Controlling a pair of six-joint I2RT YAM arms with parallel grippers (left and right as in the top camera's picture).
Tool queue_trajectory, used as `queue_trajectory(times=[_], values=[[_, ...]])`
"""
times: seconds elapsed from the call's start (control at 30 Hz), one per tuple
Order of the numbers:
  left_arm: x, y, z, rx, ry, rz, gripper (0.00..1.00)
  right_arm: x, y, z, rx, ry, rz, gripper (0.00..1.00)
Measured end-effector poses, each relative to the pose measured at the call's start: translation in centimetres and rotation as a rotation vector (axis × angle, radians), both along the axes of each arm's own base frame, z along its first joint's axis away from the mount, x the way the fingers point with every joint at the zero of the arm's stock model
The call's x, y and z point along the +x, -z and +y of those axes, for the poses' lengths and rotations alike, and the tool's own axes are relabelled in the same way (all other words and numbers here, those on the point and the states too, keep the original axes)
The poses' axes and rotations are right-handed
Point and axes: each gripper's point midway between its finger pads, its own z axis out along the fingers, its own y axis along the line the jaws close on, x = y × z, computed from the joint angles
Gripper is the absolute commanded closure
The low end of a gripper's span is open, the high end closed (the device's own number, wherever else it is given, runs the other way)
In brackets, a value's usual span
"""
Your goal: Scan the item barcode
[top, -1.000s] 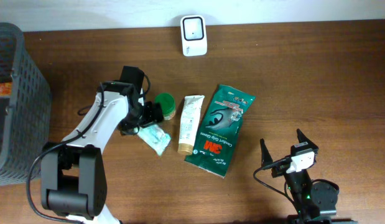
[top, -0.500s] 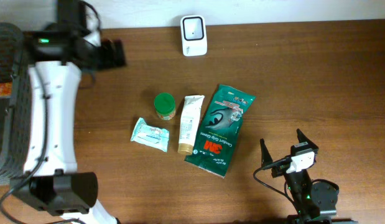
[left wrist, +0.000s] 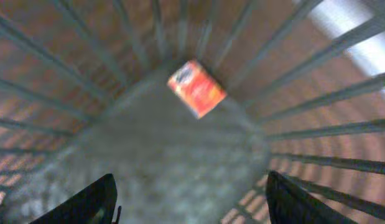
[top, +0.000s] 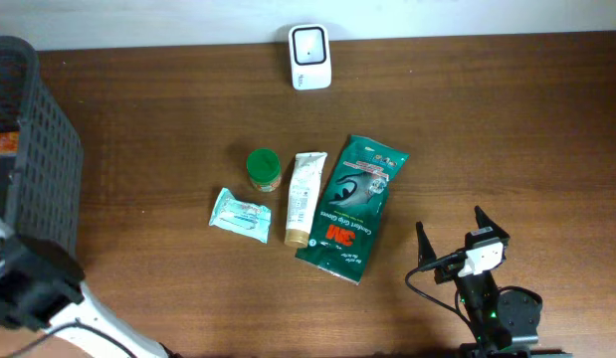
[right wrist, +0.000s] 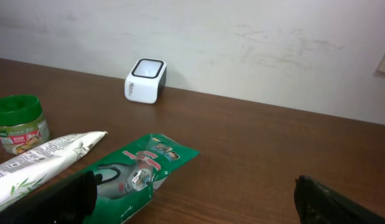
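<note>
left end effector [left wrist: 191,202] swung over slatted basket [top: 47,149]

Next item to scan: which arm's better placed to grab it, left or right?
Left, most likely. The right claw stands open near the green 3M pack, and its wrist view takes in the scanner too. The left claw hangs over the basket, above an orange-and-white item in it.
</note>
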Motion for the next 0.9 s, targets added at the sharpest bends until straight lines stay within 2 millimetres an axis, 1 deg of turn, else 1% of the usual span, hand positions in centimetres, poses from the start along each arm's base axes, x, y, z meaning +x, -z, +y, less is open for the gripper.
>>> queue_trajectory(times=[0.03, 0.1, 0.13, 0.17, 0.2, 0.27, 0.3, 0.37, 0.4, 0.43, 0.47, 0.5, 0.57, 0.63, 0.73, 0.8, 0.83, 0.9], values=[[0.2, 2.3, 0.3, -0.023, -0.005, 0.042, 0.25, 0.0, 0.0, 0.0, 0.000, 0.000, 0.000, 0.02], [1.2, 5.5, 1.4, -0.032, -0.012, 0.073, 0.25, 0.0, 0.0, 0.0, 0.000, 0.000, 0.000, 0.02], [1.6, 7.9, 2.0, -0.040, -0.017, 0.097, 0.24, 0.0, 0.0, 0.0, -0.001, 0.000, 0.000, 0.02], [1.9, 9.0, 2.3, -0.043, -0.018, 0.104, 0.23, 0.0, 0.0, 0.0, 0.000, 0.000, 0.000, 0.02], [2.8, 9.9, 3.0, -0.026, -0.019, 0.084, 0.23, 0.0, 0.0, 0.0, 0.000, 0.000, 0.000, 0.02], [4.1, 11.0, 3.9, 0.006, 0.002, 0.055, 0.26, 0.0, 0.0, 0.0, 0.000, 0.000, 0.000, 0.02], [5.5, 11.5, 4.6, 0.039, 0.050, 0.030, 0.29, 0.0, 0.0, 0.0, 0.000, 0.000, 0.000, 0.02], [6.3, 13.3, 4.7, 0.043, 0.094, 0.041, 0.31, 0.0, 0.0, 0.0, 0.000, 0.000, 0.000, 0.01], [6.8, 14.4, 5.0, 0.048, 0.107, 0.041, 0.31, 0.0, 0.0, 0.0, 0.000, 0.000, 0.000, 0.02], [7.1, 16.4, 5.2, 0.038, 0.118, 0.057, 0.31, 0.0, 0.0, 0.0, 0.000, 0.000, 0.000, 0.02], [7.1, 17.9, 5.2, 0.029, 0.124, 0.072, 0.31, 0.0, 0.0, 0.0, -0.001, 0.000, 0.000, 0.02], [7.3, 18.9, 5.3, 0.027, 0.128, 0.076, 0.30, 0.0, 0.0, 0.0, 0.000, 0.000, 0.000, 0.02], [7.9, 18.3, 5.8, 0.053, 0.128, 0.047, 0.31, 0.0, 0.0, 0.0, 0.000, 0.000, 0.000, 0.02], [8.3, 18.1, 6.0, 0.067, 0.127, 0.031, 0.38, 0.0, 0.0, 0.0, 0.000, 0.000, 0.000, 0.02], [8.5, 18.0, 6.2, 0.078, 0.134, 0.026, 0.53, 0.0, 0.0, 0.0, 0.000, 0.000, 0.000, 0.02], [8.5, 18.1, 6.1, 0.074, 0.129, 0.025, 0.60, 0.0, 0.0, 0.0, 0.000, 0.000, 0.000, 0.02], [8.2, 18.3, 5.9, 0.053, 0.114, 0.031, 0.60, 0.0, 0.0, 0.0, 0.000, 0.000, 0.000, 0.02], [7.6, 18.7, 5.6, 0.002, 0.049, 0.023, 0.59, 0.0, 0.0, 0.0, 0.000, 0.000, 0.000, 0.02]])
